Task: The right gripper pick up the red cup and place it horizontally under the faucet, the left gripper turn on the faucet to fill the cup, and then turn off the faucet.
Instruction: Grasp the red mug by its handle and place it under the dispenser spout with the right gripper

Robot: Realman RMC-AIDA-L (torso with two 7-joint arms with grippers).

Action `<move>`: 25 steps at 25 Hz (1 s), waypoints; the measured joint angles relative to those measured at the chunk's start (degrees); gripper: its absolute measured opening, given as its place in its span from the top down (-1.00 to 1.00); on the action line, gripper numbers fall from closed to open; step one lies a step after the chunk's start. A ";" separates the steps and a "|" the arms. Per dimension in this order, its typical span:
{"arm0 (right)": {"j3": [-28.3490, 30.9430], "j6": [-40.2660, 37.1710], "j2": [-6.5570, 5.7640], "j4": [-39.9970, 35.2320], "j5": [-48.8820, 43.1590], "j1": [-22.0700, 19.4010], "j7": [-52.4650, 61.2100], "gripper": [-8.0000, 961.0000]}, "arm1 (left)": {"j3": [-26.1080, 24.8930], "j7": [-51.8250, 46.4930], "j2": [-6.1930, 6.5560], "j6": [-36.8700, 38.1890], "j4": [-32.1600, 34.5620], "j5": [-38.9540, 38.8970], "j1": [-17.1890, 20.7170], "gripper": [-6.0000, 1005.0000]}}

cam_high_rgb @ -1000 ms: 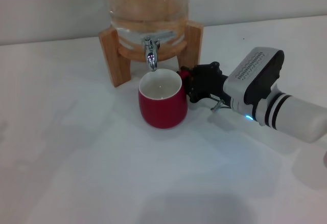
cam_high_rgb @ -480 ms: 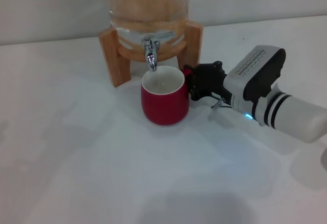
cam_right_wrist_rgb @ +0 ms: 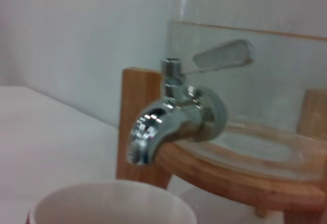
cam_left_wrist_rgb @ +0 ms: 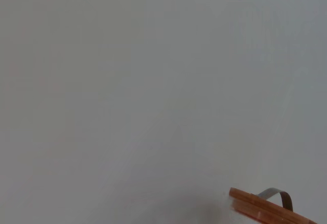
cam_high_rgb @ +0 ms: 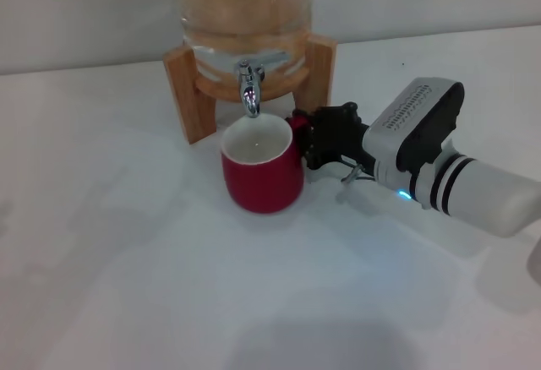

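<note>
Dark-red ceramic, the red cup (cam_high_rgb: 262, 175) stands upright on the desk (cam_high_rgb: 127, 260) with its mouth directly beneath the faucet (cam_high_rgb: 248, 88) spout, the right gripper (cam_high_rgb: 306, 138) fingers clamped on its handle from the robot's right.

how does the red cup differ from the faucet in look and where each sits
The red cup is squat, dark red with a white inside; the faucet is small, shiny chrome. The red cup stands upright on the white table, open mouth up, while the faucet is fixed to the glass jar on its wooden stand, spout pointing down. The right gripper is at the red cup's handle; nothing touches the faucet. No water shows at either.
</note>
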 joint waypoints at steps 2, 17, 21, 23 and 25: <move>0.21 1.25 0.00 -0.11 -1.29 -0.18 0.22 0.79 | 0.00 0.00 0.00 0.00 -0.01 -0.08 0.12 -0.74; 1.04 -2.24 -0.01 -0.98 -1.00 -0.18 -0.10 0.79 | 0.00 0.00 0.09 0.04 -0.02 -0.03 -0.25 -0.74; 1.67 -4.54 -0.01 -1.01 -1.11 0.52 -0.11 0.79 | 0.00 0.00 0.06 0.03 -0.02 -0.05 -0.26 -0.74; 1.70 -5.33 -0.02 -0.93 -1.10 0.87 -0.11 0.79 | 0.00 0.00 0.05 0.02 -0.02 -0.05 -0.26 -0.74; 1.57 -5.60 -0.03 -0.80 -1.10 1.06 -0.12 0.79 | 0.00 0.00 0.04 0.02 -0.02 -0.03 -0.26 -0.74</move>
